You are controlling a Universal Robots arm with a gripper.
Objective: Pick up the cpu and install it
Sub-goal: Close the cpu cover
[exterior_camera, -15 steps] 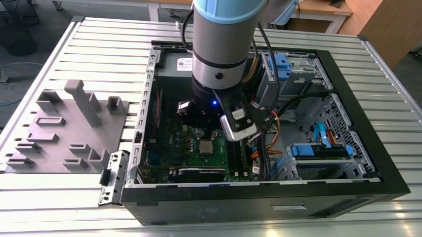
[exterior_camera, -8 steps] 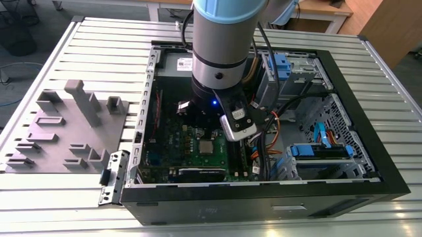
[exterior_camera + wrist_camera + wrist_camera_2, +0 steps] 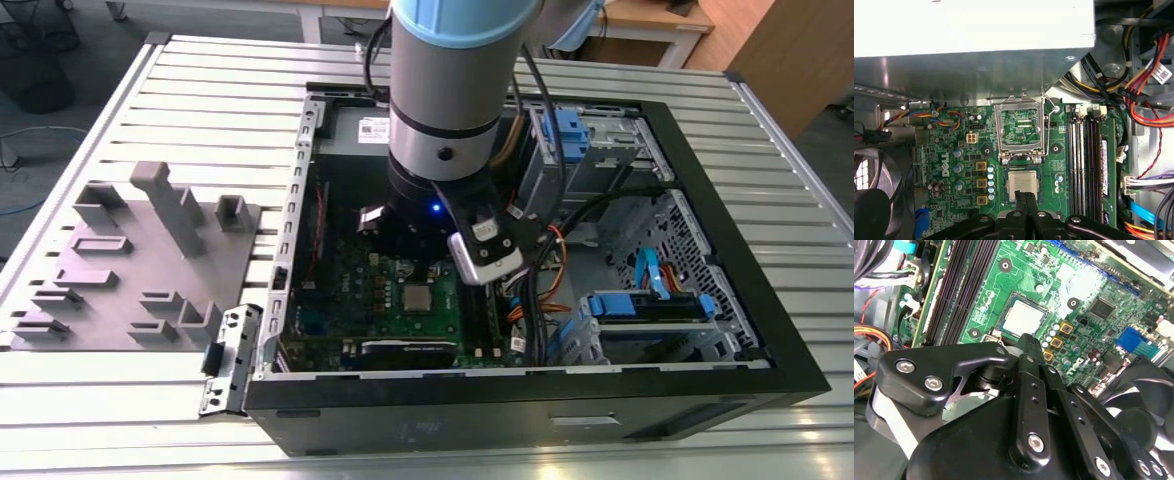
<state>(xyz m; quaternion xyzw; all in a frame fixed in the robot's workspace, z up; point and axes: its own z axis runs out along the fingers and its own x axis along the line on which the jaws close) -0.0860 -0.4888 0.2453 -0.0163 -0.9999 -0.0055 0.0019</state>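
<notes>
The cpu (image 3: 1022, 182) is a small silver-grey square lying flat in its socket on the green motherboard (image 3: 954, 165). It also shows as the cpu (image 3: 1023, 319) in the second wrist view and the cpu (image 3: 418, 296) in the exterior view. The shiny load frame (image 3: 1020, 127) stands swung open beside the socket. My gripper (image 3: 1024, 197) hangs just above the cpu's near edge, its black fingers (image 3: 1026, 347) pressed together with nothing between them. The arm's wrist (image 3: 434, 190) reaches down into the open computer case.
The black case wall (image 3: 534, 410) rings the board. Memory slots (image 3: 1089, 160) run beside the socket, with coloured cables (image 3: 1149, 90) beyond them. A black fan (image 3: 874, 200) and a silver power supply (image 3: 974, 25) border the board. Grey plastic blocks (image 3: 134, 250) stand outside the case.
</notes>
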